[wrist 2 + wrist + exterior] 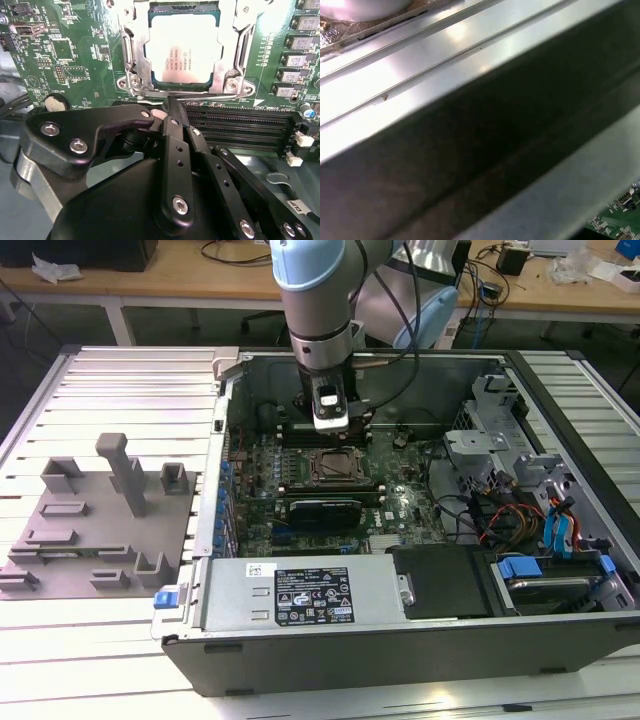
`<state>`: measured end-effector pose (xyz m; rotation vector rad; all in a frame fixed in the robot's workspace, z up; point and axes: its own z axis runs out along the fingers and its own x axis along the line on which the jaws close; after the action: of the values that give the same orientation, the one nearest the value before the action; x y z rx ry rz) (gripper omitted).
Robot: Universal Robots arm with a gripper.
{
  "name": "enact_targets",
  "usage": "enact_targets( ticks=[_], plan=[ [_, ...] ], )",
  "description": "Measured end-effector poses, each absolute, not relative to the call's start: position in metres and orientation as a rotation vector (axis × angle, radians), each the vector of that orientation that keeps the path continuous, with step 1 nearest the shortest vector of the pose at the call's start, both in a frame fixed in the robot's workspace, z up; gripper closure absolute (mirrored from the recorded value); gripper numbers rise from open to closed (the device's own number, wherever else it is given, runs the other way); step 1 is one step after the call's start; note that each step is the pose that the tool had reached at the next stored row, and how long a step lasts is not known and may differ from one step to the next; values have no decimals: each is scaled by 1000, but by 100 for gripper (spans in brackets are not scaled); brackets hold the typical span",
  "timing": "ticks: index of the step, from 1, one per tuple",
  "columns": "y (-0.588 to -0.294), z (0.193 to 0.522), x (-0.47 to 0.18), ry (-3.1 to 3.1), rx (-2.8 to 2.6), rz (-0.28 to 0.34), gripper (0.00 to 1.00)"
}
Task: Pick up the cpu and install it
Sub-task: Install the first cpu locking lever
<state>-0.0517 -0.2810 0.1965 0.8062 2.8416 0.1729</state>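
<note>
second wrist view: tool (pixel 172 107) closed, empty

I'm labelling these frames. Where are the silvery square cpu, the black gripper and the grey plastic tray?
silvery square cpu (pixel 182 47), second wrist view, middle of its metal top, in the socket.
black gripper (pixel 172 107), second wrist view, at the fingertips.
grey plastic tray (pixel 95 530), exterior view, its flat base.

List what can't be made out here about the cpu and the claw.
- Claw, second wrist view: its tips are closed together, so their inner faces are hidden.
- CPU, second wrist view: top edge cut off by the frame.
- Socket, exterior view: too small to tell whether the chip sits there.
</note>
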Motion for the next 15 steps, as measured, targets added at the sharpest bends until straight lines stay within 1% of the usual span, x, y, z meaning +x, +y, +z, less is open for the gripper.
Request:
enact_targets(
  ticks=[4,10,15],
  plan=[
    [-281,197,-52,2841,806,174,89],
    [-281,206,-52,2839,805,174,89],
    [-281,206,-57,2808,795,186,89]
  ],
)
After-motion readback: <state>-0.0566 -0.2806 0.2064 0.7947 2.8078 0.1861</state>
